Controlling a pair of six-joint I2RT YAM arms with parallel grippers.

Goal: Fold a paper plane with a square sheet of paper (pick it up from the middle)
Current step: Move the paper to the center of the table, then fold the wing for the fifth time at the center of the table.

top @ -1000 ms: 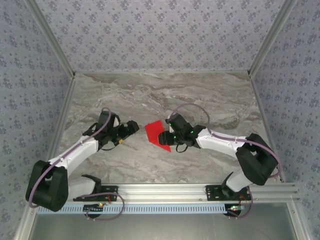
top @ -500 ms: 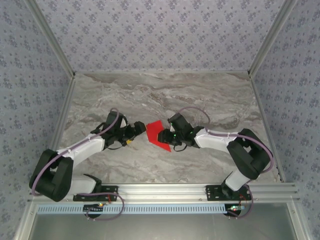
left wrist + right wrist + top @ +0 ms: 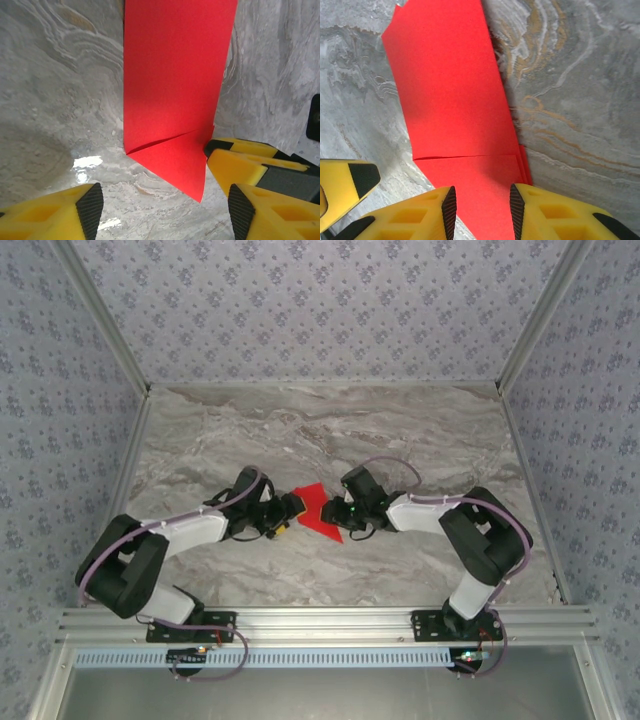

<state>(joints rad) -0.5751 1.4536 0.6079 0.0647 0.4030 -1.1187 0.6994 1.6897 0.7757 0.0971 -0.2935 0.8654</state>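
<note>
Right wrist: right hand (image 3: 481, 202) astride red paper (image 3: 450, 100)

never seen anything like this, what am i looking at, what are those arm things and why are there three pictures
These are two robot arms bolted at the near edge of a marble table. The wide picture comes from a fixed camera above and behind them. In it the left gripper and the right gripper meet in the middle.

The other two pictures come from a small camera on each wrist, so the yellow fingers at the bottom are that arm's own.

On the table lies one piece of red paper, already folded over, with a slanted crease near one end. The left jaws stand wide apart, short of its tip. The right jaws stand apart with one end of the paper between them, so it does not look gripped.
</note>
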